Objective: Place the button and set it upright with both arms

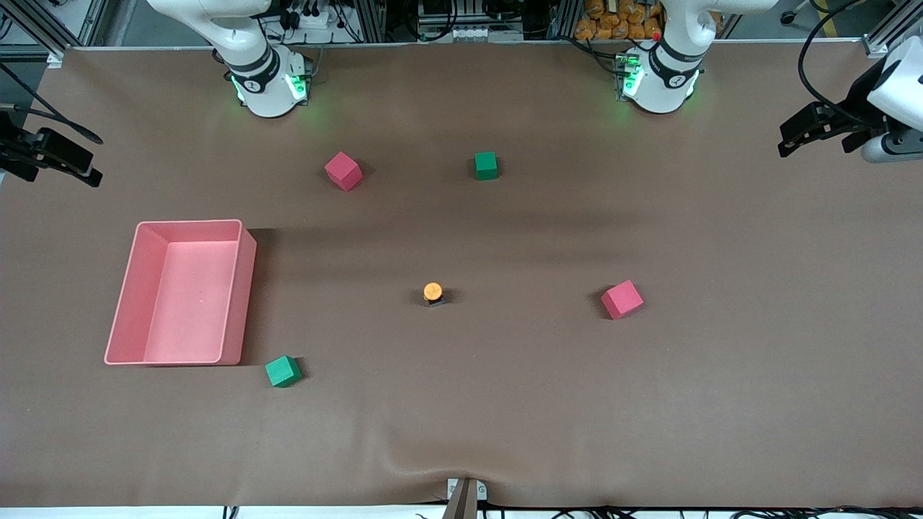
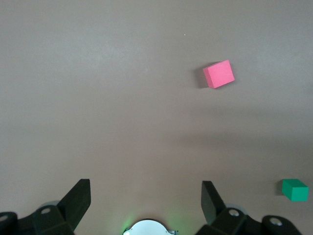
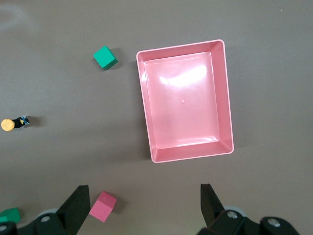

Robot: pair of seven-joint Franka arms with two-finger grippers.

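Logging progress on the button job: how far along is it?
The button already stands orange cap up mid-table, so placing and uprighting look done. Nothing is in hand: the left gripper and right gripper are open, both pulled out to the table's ends, the right over the pink bin. Nothing seems left.

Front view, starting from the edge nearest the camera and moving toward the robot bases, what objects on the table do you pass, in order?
Green cube → pink cube → orange button → pink cube → green cube. The pink tray spans several of these, so it is left out.
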